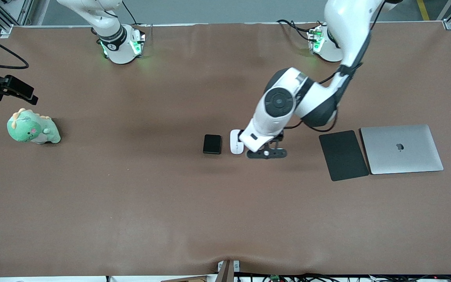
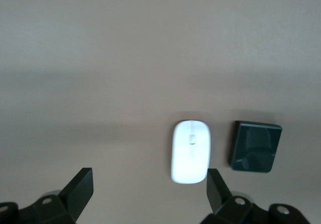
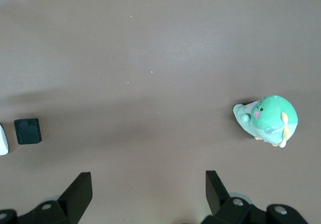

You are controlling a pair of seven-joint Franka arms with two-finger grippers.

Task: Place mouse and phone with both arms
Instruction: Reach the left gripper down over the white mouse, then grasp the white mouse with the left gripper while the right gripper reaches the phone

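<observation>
The white mouse lies mid-table with the small black phone right beside it, toward the right arm's end. My left gripper hovers well above the table near the mouse, toward the left arm's end. In the left wrist view this gripper is open and empty; the mouse lies just off one fingertip, with the phone beside it. My right gripper hangs over the table's edge at the right arm's end, and it is open with only bare table between its fingers. Phone and mouse show small there.
A green plush dinosaur sits near the right arm's end, also the plush in the right wrist view. A matte black mouse pad and a closed silver laptop lie side by side toward the left arm's end.
</observation>
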